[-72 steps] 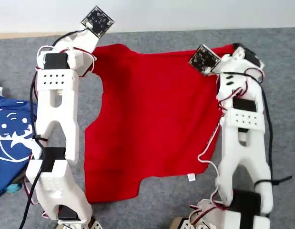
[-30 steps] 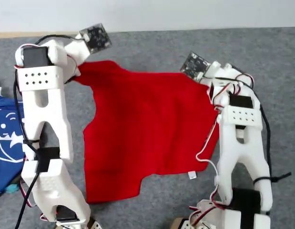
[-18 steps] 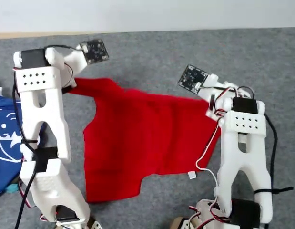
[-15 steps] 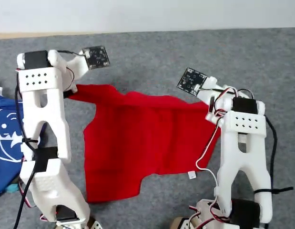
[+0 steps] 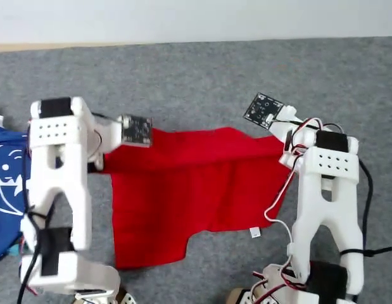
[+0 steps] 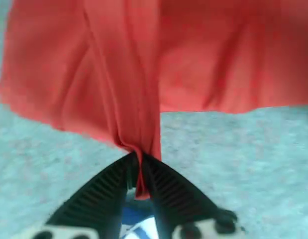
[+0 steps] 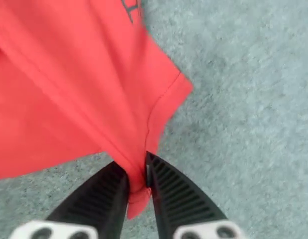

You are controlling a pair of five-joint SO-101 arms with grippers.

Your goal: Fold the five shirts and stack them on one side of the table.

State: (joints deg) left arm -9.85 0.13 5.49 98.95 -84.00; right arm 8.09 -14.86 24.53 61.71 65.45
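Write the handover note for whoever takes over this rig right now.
Grippers: the left gripper is shut on one far corner of the red shirt; the right gripper is shut on the other.
Things: the red shirt lies on the grey table between the arms, its far edge held over its middle. A blue shirt lies at the table's left edge.
Done: first fold half made.
Left: lay the fold down, finish folding, stack, then the other shirts.

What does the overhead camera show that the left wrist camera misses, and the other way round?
From above: the left arm and right arm whole, a blue shirt at the left edge of the table, and the red shirt half folded. From the left wrist: close up, black fingers clamped on a bunched fold of red cloth. Both share the red shirt and the grey table.
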